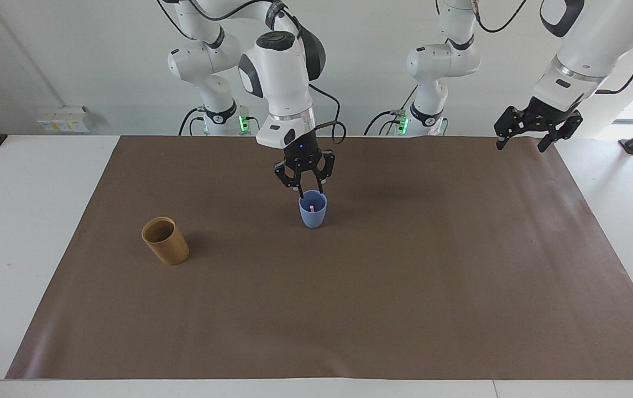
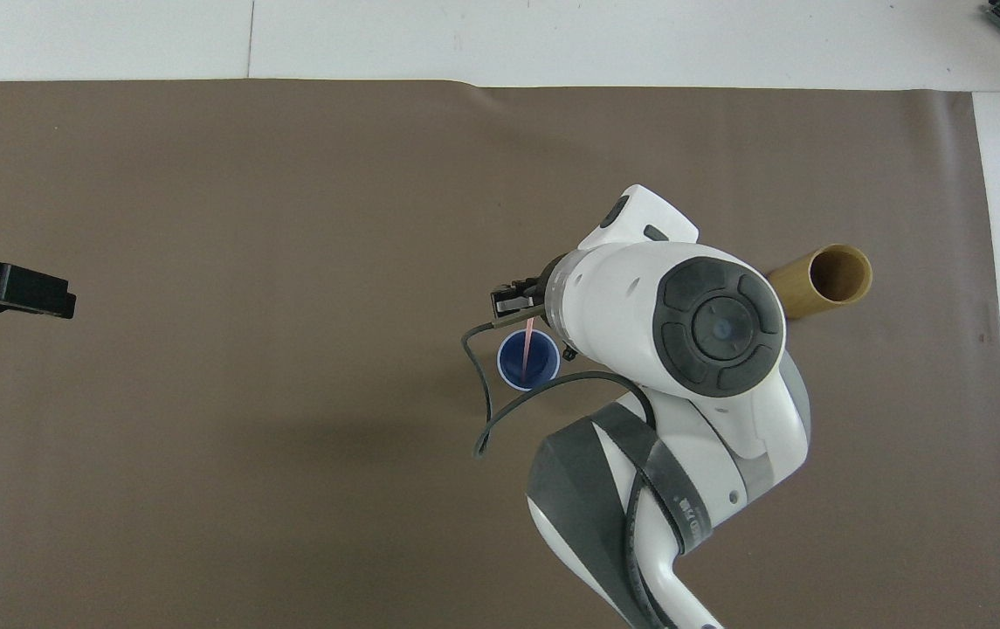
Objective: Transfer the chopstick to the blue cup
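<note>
The blue cup [image 1: 313, 216] stands upright in the middle of the brown mat. The chopstick [image 1: 313, 208] rests inside it, and a long pink part of it shows there. From overhead the chopstick [image 2: 532, 342] leans against the rim of the blue cup [image 2: 513, 367]. My right gripper [image 1: 310, 190] hangs just above the cup's rim, open, with nothing between its fingers. My left gripper [image 1: 521, 145] waits, open and raised, over the mat's corner at the left arm's end.
A tan bamboo-coloured cup [image 1: 165, 240] stands on the mat [image 1: 404, 287] toward the right arm's end, a little farther from the robots than the blue cup. The right arm's cable [image 2: 486, 411] droops beside the blue cup.
</note>
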Motion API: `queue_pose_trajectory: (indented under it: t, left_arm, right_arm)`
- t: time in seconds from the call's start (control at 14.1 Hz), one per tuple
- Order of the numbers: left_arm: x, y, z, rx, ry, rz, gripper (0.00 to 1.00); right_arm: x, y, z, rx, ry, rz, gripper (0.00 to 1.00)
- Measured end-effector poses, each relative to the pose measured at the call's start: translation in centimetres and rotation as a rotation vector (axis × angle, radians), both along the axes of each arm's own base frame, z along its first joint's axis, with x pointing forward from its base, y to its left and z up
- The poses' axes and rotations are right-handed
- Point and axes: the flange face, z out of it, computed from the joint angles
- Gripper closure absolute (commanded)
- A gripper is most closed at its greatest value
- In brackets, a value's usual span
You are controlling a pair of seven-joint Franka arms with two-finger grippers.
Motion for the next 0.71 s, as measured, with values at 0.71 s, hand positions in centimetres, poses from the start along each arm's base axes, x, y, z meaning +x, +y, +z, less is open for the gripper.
queue_pose_trajectory:
  t: [0.71]
  left_arm:
    - [0.0, 0.0, 0.0, 0.000, 0.000, 0.000, 0.00]
  right_arm:
    - [1.2, -20.9, 9.2, -0.053, 0.116, -0.321, 0.00]
